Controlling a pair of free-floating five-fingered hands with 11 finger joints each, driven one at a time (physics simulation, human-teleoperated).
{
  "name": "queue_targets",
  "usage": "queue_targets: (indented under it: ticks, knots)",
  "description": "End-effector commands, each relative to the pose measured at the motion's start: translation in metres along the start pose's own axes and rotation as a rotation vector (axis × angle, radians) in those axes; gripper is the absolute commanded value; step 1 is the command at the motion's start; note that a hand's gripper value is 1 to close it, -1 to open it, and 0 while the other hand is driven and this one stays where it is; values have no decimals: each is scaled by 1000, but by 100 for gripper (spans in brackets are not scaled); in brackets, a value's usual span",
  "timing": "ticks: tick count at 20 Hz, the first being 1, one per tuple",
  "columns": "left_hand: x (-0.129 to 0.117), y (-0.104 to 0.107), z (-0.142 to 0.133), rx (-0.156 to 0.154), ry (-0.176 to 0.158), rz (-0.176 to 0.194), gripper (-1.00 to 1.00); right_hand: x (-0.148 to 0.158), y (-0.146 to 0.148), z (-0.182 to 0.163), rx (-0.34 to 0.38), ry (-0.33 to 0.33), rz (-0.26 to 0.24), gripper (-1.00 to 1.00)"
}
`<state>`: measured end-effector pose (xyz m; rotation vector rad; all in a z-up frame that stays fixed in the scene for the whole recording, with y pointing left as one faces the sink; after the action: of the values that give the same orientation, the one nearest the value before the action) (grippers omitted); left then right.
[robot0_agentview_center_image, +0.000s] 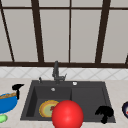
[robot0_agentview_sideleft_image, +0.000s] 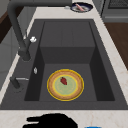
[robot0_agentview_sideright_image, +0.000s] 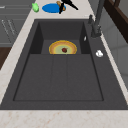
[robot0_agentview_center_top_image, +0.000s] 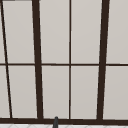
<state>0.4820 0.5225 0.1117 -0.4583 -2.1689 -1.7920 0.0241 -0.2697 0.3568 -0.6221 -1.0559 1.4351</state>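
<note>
1. Dark sink (robot0_agentview_center_image: 30, 100) has a yellow-rimmed plate (robot0_agentview_sideleft_image: 65, 85) flat in the basin, small red bit on it.
2. Blue bowl (robot0_agentview_center_image: 7, 102) sits on the left counter, untouched.
3. Left hand (robot0_agentview_center_image: 17, 87) hovers just above the bowl, fingers look straight, holding nothing.
4. Right hand (robot0_agentview_center_image: 105, 112) hangs at the sink's right front, curled, holding nothing.

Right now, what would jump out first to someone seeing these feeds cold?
The big red ball in the front view, low in front of the sink. Next, the yellow-rimmed plate on the floor of the sink's deep basin, with a small red piece on it. Then the left hand above the blue bowl on the left counter, and the right hand at the sink's front right corner.
</note>
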Motion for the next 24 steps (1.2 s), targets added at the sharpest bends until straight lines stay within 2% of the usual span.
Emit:
queue_targets:
  ticks: [1, 3, 4, 5, 7, 10, 11, 14, 15, 17, 24]
  knots:
    - [-2, 4, 29, 25, 2, 65, -100, 0, 0, 0, 0, 0, 0, 0]
    - [1, 10, 35, 68, -9, 84, -100, 0, 0, 0, 0, 0, 0, 0]
    - [-1, 17, 28, 88, 13, 84, -100, 0, 0, 0, 0, 0, 0, 0]
    - [-2, 18, 18, 107, 16, 74, -100, 0, 0, 0, 0, 0, 0, 0]
    - [2, 20, 3, 100, 15, 44, -100, 0, 0, 0, 0, 0, 0, 0]
    - [9, 31, -11, 88, 2, 26, -100, 0, 0, 0, 0, 0, 0, 0]
    - [11, 38, -9, 88, 4, 42, -100, 0, 0, 0, 0, 0, 0, 0]
    - [21, 43, -8, 64, 21, 90, -100, 0, 0, 0, 0, 0, 0, 0]
    - [21, 50, -2, 58, 17, 90, -100, 0, 0, 0, 0, 0, 0, 0]
    - [29, 60, 9, 66, -2, 99, -100, 0, 0, 0, 0, 0, 0, 0]
    - [62, 85, 43, 68, 14, 134, -100, 0, 0, 0, 0, 0, 0, 0]
